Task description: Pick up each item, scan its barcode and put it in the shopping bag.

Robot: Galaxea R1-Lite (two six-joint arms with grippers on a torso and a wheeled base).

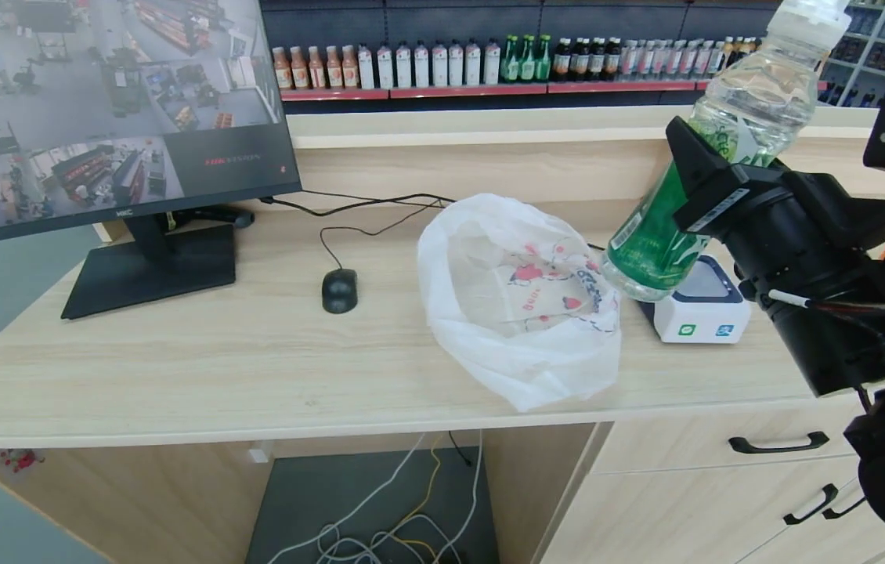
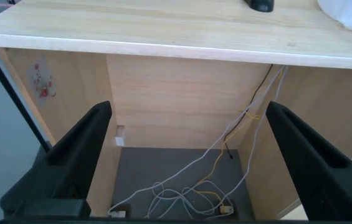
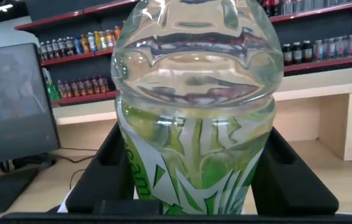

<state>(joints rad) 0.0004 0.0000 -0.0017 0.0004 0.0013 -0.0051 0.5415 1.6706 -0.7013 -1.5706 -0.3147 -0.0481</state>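
Note:
My right gripper [image 1: 713, 184] is shut on a clear bottle with a green label [image 1: 693, 196], holding it tilted in the air above the white barcode scanner [image 1: 699, 309]. The bottle's base hangs just over the scanner's left side, near the bag's right edge. In the right wrist view the bottle [image 3: 194, 106] sits between the two black fingers [image 3: 104, 165]. A white plastic shopping bag [image 1: 521, 301] lies open on the middle of the counter. My left gripper [image 2: 188, 165] is open in front of the counter, holding nothing.
On the counter's left stands a monitor [image 1: 98, 102] on a black stand, with a black mouse [image 1: 339, 290] and its cable between it and the bag. Drawers [image 1: 778, 445] are at the lower right. Cables [image 2: 188, 193] lie on the floor under the counter [image 1: 254, 368].

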